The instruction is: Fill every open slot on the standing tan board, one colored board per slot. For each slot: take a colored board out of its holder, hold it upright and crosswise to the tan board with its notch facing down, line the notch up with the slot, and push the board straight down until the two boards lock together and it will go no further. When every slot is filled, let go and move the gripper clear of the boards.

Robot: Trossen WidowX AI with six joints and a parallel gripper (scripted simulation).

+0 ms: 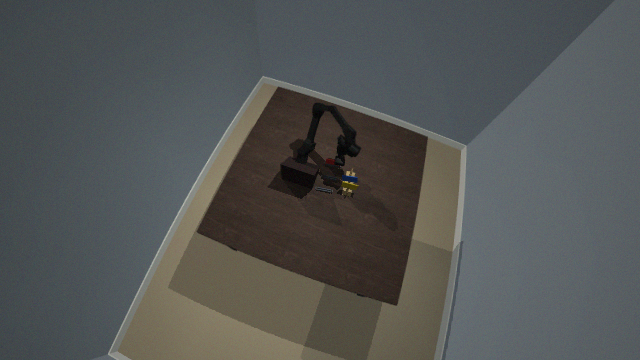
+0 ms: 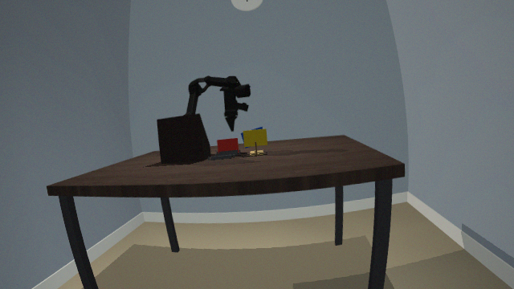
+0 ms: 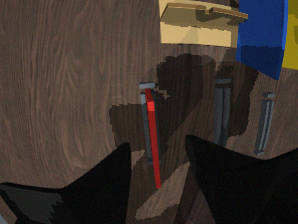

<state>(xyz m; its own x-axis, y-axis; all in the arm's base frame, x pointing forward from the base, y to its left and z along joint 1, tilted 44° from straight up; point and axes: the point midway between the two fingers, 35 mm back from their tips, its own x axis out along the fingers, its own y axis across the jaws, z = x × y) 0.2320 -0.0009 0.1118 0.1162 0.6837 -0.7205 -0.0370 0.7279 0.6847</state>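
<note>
My gripper [image 1: 339, 163] [image 2: 232, 130] [image 3: 157, 144] is open and empty, above the red board [image 1: 330, 161] [image 2: 227, 144] [image 3: 154, 145]. The red board stands upright in its holder [image 3: 146, 85], and in the wrist view it shows between the fingertips. The tan board [image 1: 352, 170] [image 3: 185, 6] stands to the right of the holders. An open slot shows in its top edge in the wrist view. The blue board [image 1: 349, 178] [image 2: 252, 129] [image 3: 261, 30] and yellow board [image 1: 350, 186] [image 2: 255, 137] [image 3: 292, 45] sit crosswise on it. The blue one looks tilted in the exterior view. Their notches are hidden.
Two empty dark holders [image 3: 222, 112] [image 3: 264, 122] lie beside the red board's holder; the outer one also shows in the top view [image 1: 324, 190]. The arm's dark base block [image 1: 299, 173] [image 2: 182, 138] stands left of them on the brown table [image 1: 280, 225] [image 2: 281, 172].
</note>
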